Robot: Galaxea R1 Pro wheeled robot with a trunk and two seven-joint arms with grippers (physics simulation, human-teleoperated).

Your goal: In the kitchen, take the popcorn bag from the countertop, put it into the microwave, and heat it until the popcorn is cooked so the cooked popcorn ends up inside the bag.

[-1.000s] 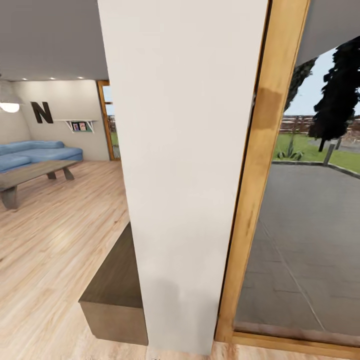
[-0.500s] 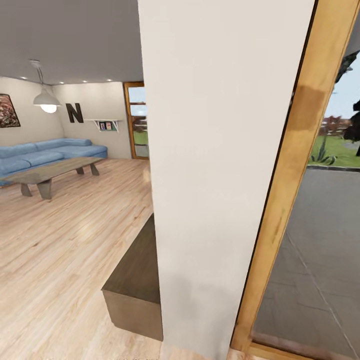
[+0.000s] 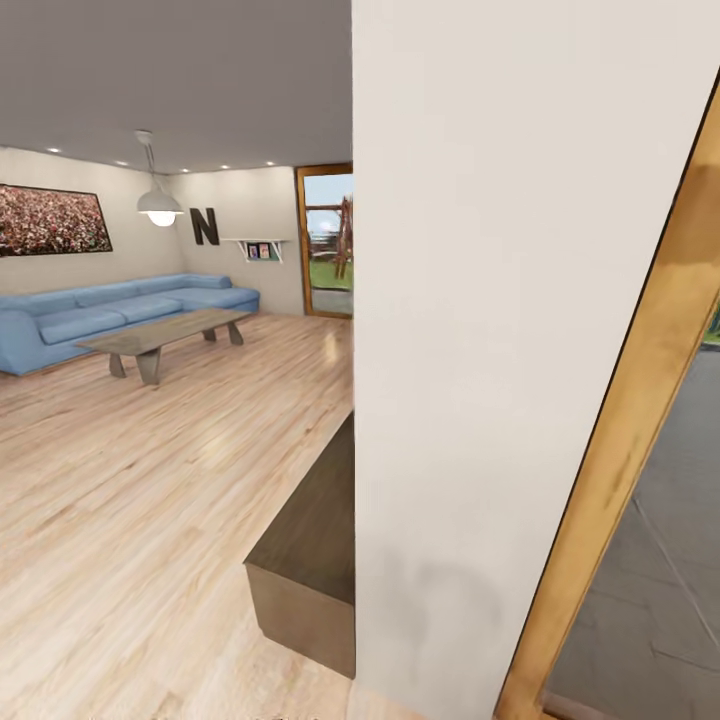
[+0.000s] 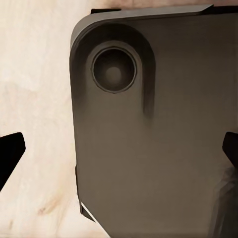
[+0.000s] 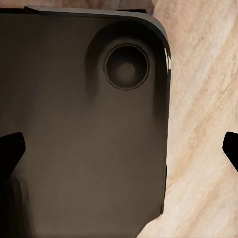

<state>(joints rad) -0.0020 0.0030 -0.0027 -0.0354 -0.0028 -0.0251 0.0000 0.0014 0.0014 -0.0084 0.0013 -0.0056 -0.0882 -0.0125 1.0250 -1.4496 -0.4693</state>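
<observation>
Beside a white pillar, living room, blue sofa

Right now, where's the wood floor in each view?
Head: wood floor covers the lower left, running back to the blue sofa.
Left wrist: floor shows beside the dark panel with a round recess.
Right wrist: floor beside a like dark panel.
Shared landmark: the pale plank grain.
</observation>
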